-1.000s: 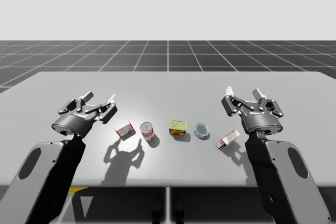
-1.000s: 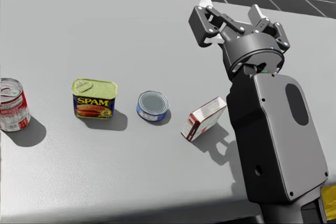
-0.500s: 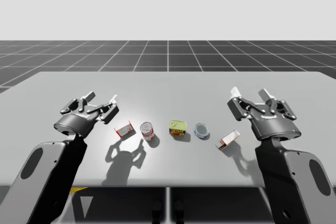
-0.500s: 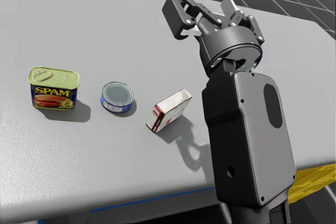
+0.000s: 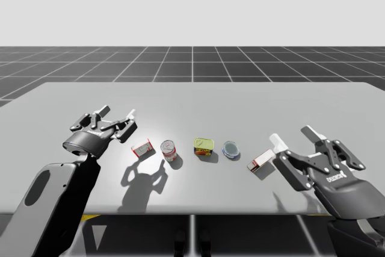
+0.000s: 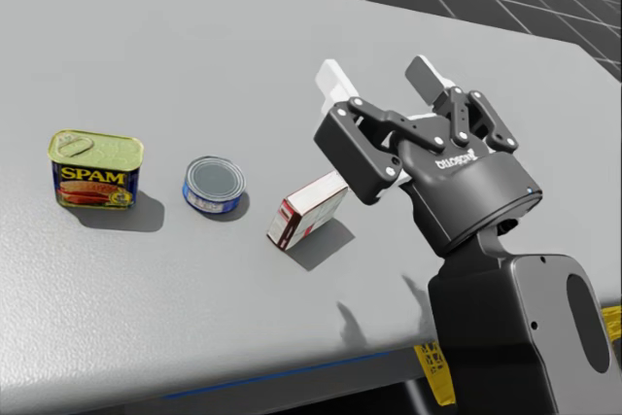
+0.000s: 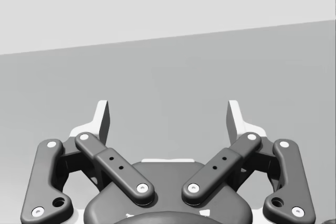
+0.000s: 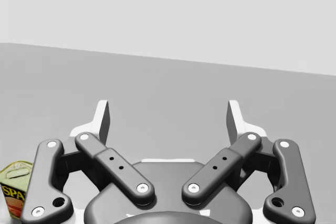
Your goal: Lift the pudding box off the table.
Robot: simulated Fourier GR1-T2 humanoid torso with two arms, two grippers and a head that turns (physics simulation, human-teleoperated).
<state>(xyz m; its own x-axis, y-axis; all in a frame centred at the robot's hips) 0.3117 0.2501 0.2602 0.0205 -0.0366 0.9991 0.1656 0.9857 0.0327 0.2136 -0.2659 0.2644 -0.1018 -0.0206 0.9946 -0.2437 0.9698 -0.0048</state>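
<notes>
The pudding box point(image 6: 309, 209), white with a dark red end, lies flat on the grey table point(image 6: 175, 36); in the high view the box point(image 5: 260, 161) is right of the cans. My right gripper point(image 6: 380, 80) is open and hangs over the table just right of the box, one linkage covering the box's far corner. In the high view my right gripper point(image 5: 293, 138) is beside the box on its right, near the front edge. Ahead of my right gripper point(image 8: 168, 114) is bare table, nothing between its fingers. My left gripper point(image 5: 117, 114) is open at the far left; the left gripper point(image 7: 168, 114) faces bare table.
A flat blue round can point(image 6: 213, 185) and a blue rectangular can with a yellow top point(image 6: 94, 170) lie left of the box. Further left are a red-and-white can point(image 5: 168, 150) and a small red box point(image 5: 142, 148). The table's front edge point(image 6: 243, 376) is close.
My right arm has pulled back toward the front edge and swung right, and its gripper now sits beside the box. My head has turned right. The left arm barely moved.
</notes>
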